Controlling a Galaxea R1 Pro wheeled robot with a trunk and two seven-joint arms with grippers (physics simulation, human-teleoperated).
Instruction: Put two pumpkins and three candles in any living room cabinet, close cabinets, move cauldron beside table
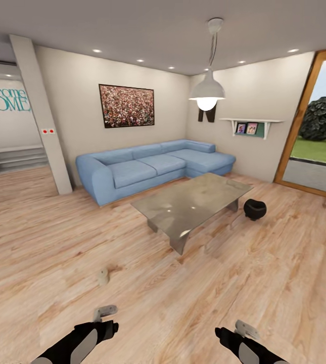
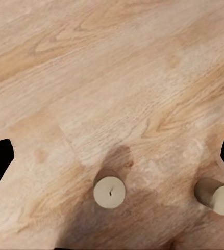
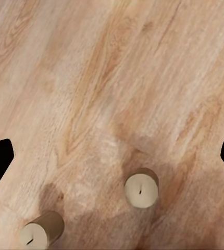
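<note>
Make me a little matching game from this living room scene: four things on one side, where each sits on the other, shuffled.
Things:
1. cauldron
2. candle
3. sofa
4. lamp

Places:
A. against the wall, under the painting
B. hanging over the coffee table
C. on the floor beside the coffee table's right end
D. upright on bare floor ahead of the left gripper

Pairs: 1-C, 2-D, 3-A, 4-B

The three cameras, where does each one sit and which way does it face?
Head view: on the head, facing forward and down at the glass table, sofa and cauldron; both forearms show.
Left wrist view: near the left jaws, facing the floor and two candles.
Right wrist view: likewise; both wrist views show two candles.
</note>
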